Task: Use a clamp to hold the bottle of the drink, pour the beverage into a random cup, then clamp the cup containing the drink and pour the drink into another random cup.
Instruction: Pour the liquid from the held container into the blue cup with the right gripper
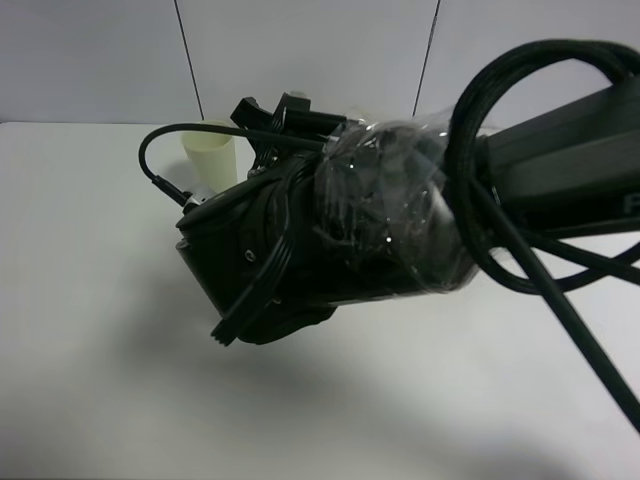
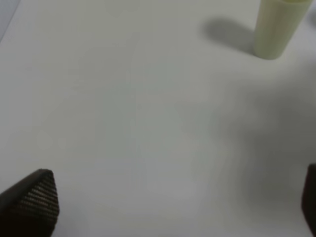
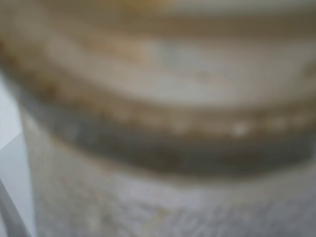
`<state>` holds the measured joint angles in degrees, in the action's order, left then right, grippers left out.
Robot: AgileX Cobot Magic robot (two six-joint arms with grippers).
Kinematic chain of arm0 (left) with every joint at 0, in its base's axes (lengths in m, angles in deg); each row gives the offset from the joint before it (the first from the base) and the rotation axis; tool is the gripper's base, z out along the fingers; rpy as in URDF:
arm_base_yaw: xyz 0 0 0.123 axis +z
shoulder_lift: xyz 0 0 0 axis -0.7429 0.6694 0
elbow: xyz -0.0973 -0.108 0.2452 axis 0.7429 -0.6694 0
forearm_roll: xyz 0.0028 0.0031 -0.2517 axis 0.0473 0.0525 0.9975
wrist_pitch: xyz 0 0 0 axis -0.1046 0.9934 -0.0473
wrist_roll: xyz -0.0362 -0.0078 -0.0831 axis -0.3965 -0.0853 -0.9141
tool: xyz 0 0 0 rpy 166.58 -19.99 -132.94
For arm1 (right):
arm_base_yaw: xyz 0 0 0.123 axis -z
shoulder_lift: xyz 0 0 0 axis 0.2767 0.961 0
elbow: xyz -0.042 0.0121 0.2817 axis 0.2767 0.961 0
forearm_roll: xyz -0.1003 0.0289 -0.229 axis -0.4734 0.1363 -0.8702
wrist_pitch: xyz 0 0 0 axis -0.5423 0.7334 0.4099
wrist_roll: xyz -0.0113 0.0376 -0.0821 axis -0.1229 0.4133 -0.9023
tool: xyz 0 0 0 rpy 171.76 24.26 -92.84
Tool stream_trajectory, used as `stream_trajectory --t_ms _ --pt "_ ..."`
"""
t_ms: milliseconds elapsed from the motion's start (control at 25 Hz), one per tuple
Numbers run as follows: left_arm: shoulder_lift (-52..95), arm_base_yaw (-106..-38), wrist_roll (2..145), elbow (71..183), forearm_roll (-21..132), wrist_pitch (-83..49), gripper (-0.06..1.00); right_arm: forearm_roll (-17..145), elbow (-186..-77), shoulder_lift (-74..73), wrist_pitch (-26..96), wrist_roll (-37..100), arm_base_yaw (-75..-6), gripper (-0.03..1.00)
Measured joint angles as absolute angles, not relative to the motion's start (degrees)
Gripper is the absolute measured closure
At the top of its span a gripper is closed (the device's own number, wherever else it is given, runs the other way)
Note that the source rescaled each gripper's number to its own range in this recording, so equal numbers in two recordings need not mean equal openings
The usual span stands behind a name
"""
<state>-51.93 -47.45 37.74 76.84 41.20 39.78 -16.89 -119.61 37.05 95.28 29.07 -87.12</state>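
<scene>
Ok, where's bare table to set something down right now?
The table's left side is bare, including the stretch between the yellow-green tumbler and the left gripper's fingers. It is crowded beside the tumbler, where the right arm hangs over and hides the middle.

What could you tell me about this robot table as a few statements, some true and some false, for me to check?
1. The tall pale yellow-green plastic tumbler stands upright on the white table. True.
2. The left gripper is shut on the tumbler. False: it is open and empty, and the tumbler stands apart from it.
3. A black arm wrapped in clear plastic film blocks much of the high camera's view. True.
4. The right wrist camera shows the tumbler sharply. False: a blurred whitish surface with brown bands fills it.
</scene>
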Motion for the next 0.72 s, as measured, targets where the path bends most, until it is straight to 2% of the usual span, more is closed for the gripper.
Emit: stream_trajectory --t_ms 720 --pt "-51.9 -47.4 37.7 76.8 41.2 39.8 -0.06 -18.0 -119.6 37.1 95.3 29.9 -87.1 0.97"
